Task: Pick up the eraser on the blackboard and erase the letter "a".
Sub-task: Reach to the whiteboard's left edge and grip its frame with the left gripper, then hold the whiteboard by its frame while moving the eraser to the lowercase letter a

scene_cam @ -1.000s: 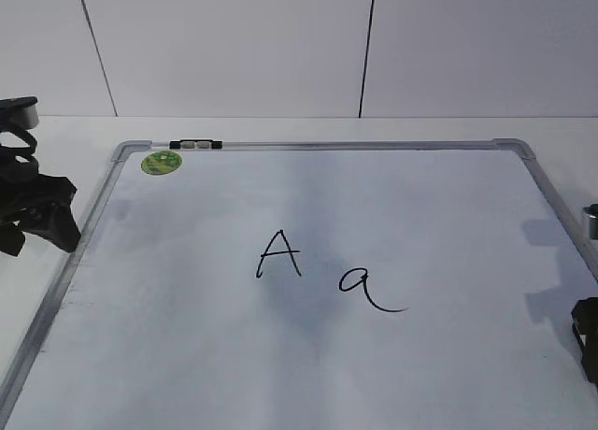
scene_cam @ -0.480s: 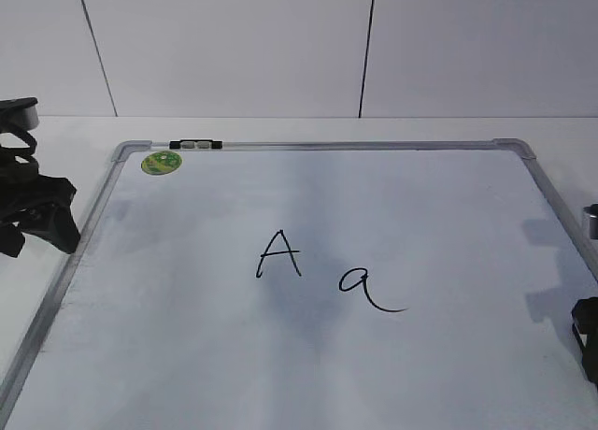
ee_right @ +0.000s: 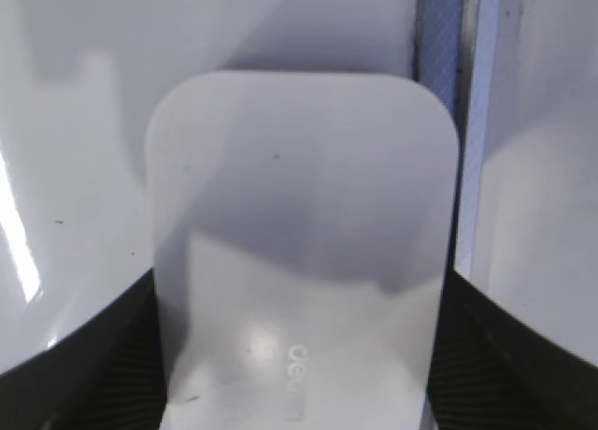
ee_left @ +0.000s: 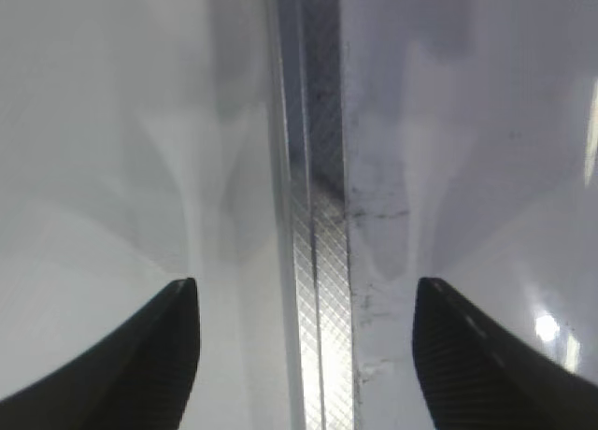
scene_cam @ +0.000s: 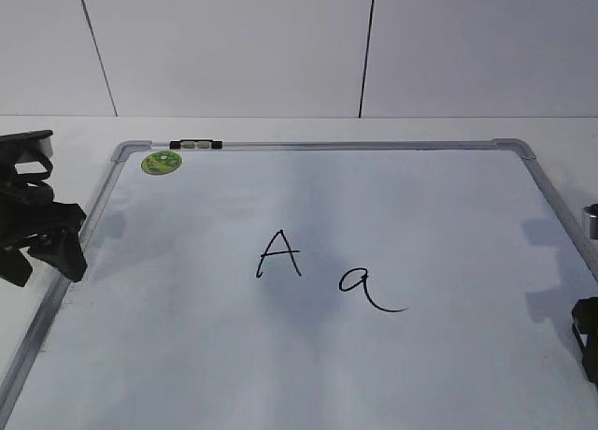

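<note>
The blackboard (scene_cam: pixel 420 215) is a white board in a grey frame, lying flat. The letter "a" (scene_cam: pixel 359 282) sits near its middle, right of a capital "A" (scene_cam: pixel 278 254). The white eraser (ee_right: pixel 301 206) fills the right wrist view, lying on the board beside the frame strip (ee_right: pixel 439 28). My right gripper (ee_right: pixel 301 294) has a black finger pressed against each long side of it. In the exterior view that gripper (scene_cam: pixel 589 341) barely shows at the right edge and the eraser is out of sight. My left gripper (scene_cam: pixel 45 266) (ee_left: pixel 304 290) is open above the board's left frame (ee_left: pixel 318 262), holding nothing.
A round green sticker (scene_cam: pixel 161 163) and a small black-and-silver clip (scene_cam: pixel 196 144) mark the board's far left corner. A white tiled wall stands behind the table. The board's grey frame runs along both sides under the grippers.
My left gripper has come down a little, over the board's left frame. The right gripper at the edge looks the same.
</note>
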Robot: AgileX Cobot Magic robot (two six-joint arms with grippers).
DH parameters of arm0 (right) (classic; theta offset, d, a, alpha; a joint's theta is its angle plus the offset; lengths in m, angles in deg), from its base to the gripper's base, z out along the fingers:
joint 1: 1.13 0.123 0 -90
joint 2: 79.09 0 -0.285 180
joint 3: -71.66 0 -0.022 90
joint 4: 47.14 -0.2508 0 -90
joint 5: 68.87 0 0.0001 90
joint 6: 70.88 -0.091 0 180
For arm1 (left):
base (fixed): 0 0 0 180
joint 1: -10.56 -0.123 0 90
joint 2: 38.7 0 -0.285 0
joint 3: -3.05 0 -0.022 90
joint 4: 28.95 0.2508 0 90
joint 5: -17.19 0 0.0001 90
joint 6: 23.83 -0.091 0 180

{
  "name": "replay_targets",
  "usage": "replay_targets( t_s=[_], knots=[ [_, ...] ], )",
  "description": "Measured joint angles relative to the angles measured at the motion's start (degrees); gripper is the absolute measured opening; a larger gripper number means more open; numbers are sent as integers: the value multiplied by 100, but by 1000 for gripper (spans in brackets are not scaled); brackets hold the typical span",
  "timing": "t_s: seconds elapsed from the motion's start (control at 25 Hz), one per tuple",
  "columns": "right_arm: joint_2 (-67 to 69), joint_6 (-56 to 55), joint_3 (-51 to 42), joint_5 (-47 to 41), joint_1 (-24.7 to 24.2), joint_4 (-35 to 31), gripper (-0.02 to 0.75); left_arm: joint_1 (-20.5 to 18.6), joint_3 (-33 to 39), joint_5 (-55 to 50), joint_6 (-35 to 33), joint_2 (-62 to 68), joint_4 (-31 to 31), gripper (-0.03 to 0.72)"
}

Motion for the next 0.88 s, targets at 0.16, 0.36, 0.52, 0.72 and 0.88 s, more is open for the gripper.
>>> replay_targets(
  t_s=[0.16,0.36,0.52,0.72,0.88],
  knots=[
    [0,0,0,0,0,0,551,0,0,-41,0,121,-53,531],
    [0,0,0,0,0,0,551,0,0,-30,0,131,-171,525],
    [0,0,0,0,0,0,551,0,0,20,0,131,-210,521],
    [0,0,0,0,0,0,551,0,0,123,0,131,-219,505],
    [0,0,0,0,0,0,551,0,0,145,0,131,-219,491]
  ],
)
